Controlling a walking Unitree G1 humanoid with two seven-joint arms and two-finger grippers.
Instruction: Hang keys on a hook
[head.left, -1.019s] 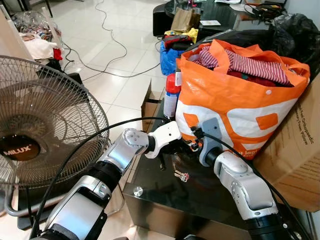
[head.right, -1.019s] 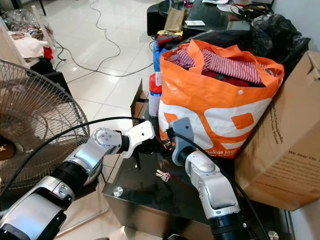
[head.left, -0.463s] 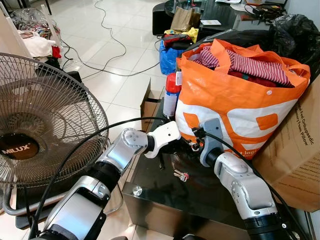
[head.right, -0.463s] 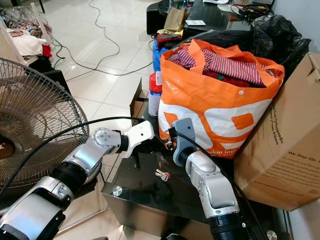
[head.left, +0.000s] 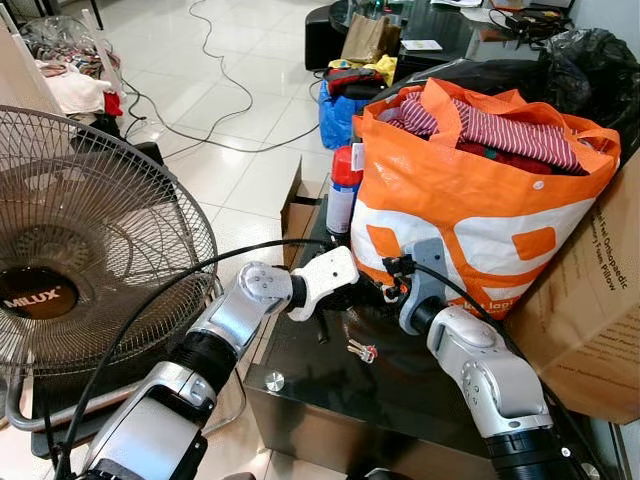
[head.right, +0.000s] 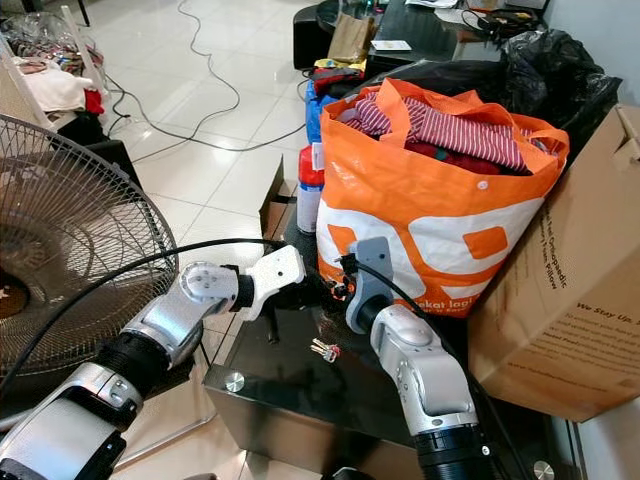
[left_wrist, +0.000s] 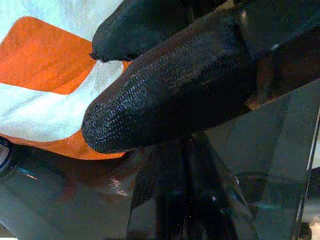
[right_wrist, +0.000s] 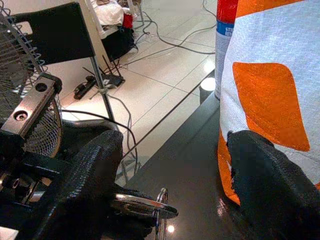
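Your orange bag (head.left: 470, 190) on the dark glass desk (head.left: 400, 385) is stuffed with striped and red clothes (head.left: 505, 130). Keys (head.left: 361, 350) lie flat on the desk just in front of that bag, untouched. Both pincers hover above the desk in front of the bag. Right wrist view gives you the right pincer (right_wrist: 170, 175) with fingers apart, a metal ring (right_wrist: 150, 207) low between them. Left pincer (left_wrist: 145, 95): fingertips near together, can't tell if closed.
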